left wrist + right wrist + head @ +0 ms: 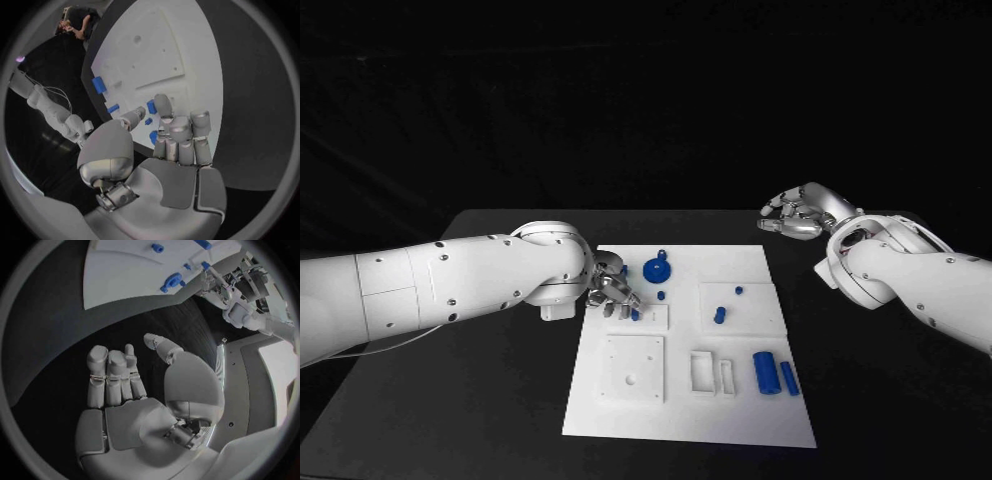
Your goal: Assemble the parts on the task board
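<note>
Left hand (610, 285) hovers over the white board's (689, 420) left edge, fingers curled beside small blue pegs (635, 313); whether it grips one I cannot tell. Right hand (802, 212) hangs off the board's far right corner, fingers loosely apart, holding nothing.

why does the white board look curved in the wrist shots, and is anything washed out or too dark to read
Fisheye bending: in the left wrist view the task board bows, in the right wrist view its edge arcs; in the head view it lies straight-sided. The head view's background is black, with the table's far edge faint but visible. The blue parts stay readable; no strong glare.
</note>
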Action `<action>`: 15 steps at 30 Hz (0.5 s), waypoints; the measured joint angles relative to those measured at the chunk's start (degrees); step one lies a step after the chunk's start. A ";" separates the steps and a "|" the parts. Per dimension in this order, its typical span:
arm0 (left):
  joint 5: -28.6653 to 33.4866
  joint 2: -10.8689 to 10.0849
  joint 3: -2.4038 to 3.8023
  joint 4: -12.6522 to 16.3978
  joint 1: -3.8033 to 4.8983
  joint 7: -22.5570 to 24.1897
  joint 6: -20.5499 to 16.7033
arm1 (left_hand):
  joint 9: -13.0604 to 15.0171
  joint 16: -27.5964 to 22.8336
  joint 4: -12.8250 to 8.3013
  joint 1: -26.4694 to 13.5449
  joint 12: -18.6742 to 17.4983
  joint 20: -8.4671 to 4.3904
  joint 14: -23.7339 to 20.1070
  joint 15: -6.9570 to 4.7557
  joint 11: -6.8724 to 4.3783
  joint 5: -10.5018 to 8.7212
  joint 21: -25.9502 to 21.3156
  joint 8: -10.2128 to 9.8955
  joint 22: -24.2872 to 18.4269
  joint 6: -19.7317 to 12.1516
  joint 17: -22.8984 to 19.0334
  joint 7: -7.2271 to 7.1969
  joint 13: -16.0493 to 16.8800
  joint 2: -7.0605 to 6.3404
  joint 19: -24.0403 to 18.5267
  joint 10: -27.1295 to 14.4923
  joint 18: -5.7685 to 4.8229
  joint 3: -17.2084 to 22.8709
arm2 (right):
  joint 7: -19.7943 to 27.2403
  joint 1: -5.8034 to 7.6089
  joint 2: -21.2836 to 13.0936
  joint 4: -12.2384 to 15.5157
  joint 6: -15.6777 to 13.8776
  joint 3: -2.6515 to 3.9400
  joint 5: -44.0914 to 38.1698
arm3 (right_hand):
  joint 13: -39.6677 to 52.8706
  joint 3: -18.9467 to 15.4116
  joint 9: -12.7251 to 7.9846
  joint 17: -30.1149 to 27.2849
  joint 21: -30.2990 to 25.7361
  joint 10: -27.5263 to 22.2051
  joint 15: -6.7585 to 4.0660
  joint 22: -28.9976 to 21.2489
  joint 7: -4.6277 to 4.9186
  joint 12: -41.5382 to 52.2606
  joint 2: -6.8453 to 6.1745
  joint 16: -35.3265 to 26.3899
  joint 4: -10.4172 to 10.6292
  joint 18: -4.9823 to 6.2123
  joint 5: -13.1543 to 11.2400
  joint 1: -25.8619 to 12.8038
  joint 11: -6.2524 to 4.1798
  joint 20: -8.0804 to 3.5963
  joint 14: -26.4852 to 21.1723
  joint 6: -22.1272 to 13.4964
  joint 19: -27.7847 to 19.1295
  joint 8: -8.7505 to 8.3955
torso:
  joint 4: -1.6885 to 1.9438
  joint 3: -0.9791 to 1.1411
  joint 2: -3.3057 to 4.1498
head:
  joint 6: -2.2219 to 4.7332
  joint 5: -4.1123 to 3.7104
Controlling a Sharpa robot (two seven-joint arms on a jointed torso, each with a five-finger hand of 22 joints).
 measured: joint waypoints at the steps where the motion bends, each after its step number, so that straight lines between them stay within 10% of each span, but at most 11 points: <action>1: 0.01 0.05 0.00 -0.13 -0.04 0.02 0.02 | 0.00 0.00 0.00 0.00 0.00 0.00 0.00 0.00 0.00 0.00 0.00 0.00 0.00 0.00 0.00 0.00 0.00 0.00 0.00 0.00 0.00 0.00 | 0.00 0.00 0.00 0.00 0.00 0.00 0.00 | 0.00 0.00 0.00 0.00 0.00 0.00 0.00 0.00 0.00 0.00 0.00 0.00 0.00 -0.01 0.00 0.00 0.00 0.00 0.00 0.00 0.00 0.00 | 0.01 0.00 -0.01 | -0.01 -0.02; 15: 0.12 0.76 0.01 -1.00 -0.78 0.35 0.24 | -0.42 0.00 -1.12 0.61 0.00 0.00 0.01 0.02 0.00 -0.03 0.00 0.00 0.00 0.08 0.05 -0.10 0.20 0.61 0.00 0.00 -0.02 0.01 | 0.01 0.00 -0.04 0.03 0.01 0.00 0.01 | 0.00 0.00 0.00 0.00 0.00 0.00 0.00 0.00 -0.03 0.00 0.00 0.00 0.00 0.00 0.00 0.00 0.00 0.01 0.00 0.04 -0.01 0.00 | 0.04 -0.03 -0.02 | -0.22 -0.16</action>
